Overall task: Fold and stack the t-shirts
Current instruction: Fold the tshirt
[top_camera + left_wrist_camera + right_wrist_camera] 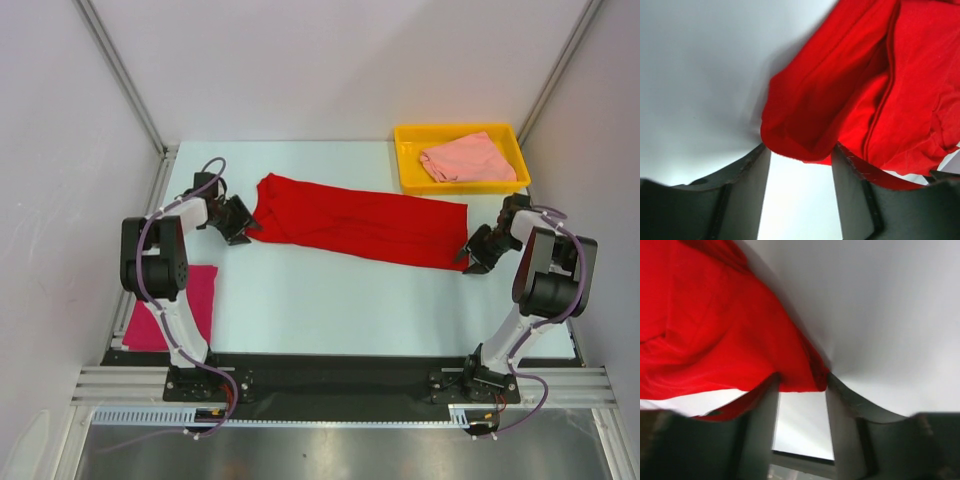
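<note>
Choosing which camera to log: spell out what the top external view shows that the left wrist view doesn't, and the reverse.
Top external only: the magenta shirt at the near left edge of the table, the salmon shirt in the yellow tray, and the right arm at the right end of the red shirt. Left wrist only: the left jaws standing apart, a rolled red edge at their tips. Both: the red shirt's left end on the white table.
</note>
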Controlling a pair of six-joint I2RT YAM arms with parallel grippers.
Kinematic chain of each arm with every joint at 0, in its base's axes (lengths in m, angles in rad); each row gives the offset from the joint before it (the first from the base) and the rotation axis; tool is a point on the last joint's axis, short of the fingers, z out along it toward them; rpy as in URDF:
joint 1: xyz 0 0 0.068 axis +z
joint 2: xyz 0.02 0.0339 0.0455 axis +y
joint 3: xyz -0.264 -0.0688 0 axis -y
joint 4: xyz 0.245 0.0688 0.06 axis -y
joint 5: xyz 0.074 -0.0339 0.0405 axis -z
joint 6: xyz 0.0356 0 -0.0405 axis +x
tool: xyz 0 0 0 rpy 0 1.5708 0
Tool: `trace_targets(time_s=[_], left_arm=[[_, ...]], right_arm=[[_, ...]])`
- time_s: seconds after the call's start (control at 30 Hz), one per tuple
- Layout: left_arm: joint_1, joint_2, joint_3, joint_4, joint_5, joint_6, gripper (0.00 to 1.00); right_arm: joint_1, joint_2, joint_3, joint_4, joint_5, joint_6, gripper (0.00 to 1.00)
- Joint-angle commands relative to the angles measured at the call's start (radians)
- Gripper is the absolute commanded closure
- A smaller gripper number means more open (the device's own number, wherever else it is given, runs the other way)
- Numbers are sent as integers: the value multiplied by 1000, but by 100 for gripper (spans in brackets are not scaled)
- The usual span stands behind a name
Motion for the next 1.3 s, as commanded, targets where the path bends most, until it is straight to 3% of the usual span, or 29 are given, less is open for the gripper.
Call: trace_targets(time_s=[0.0,0.1,0.2,0.23,0.27,0.37,0.47,0.57,0.8,0.87,1.0,1.17,1.27], left_arm=[[15,29,22,-3,-24,-19,44],[17,23,1,11,-33,-38,50],[20,-15,-30,37,-53,-47,51],[18,-25,-33,37,-58,-45,50],[18,-31,-35,34,-64,-36,50],[15,-75,-35,30,-81,-12,48],[2,-126,-39,30,-95,25,46],[-21,-155,0,16,-92,108,46],[-109,-131,59,46,34,177,47],[-114,-129,48,77,95,168,47],[-150,-109,73,108,144,195,36],[-198,-53,129,128,146,188,36],[-261,-11,224,108,105,264,39]], right_arm=[[-12,17,-14,10,57,14,59],[-16,-3,-49,-3,83,15,80],[-21,-43,-101,-13,68,32,86],[-19,-53,-107,-14,60,35,84],[-16,-75,-103,-20,57,34,66],[-7,-106,-37,-69,94,16,44],[19,-100,104,-118,163,-36,38],[80,-68,236,-122,175,-105,36],[407,150,509,-73,56,-293,37],[447,207,587,-53,15,-304,36],[528,346,747,-72,-29,-310,34],[622,474,875,-76,-52,-340,32],[643,503,909,-91,-14,-301,34]])
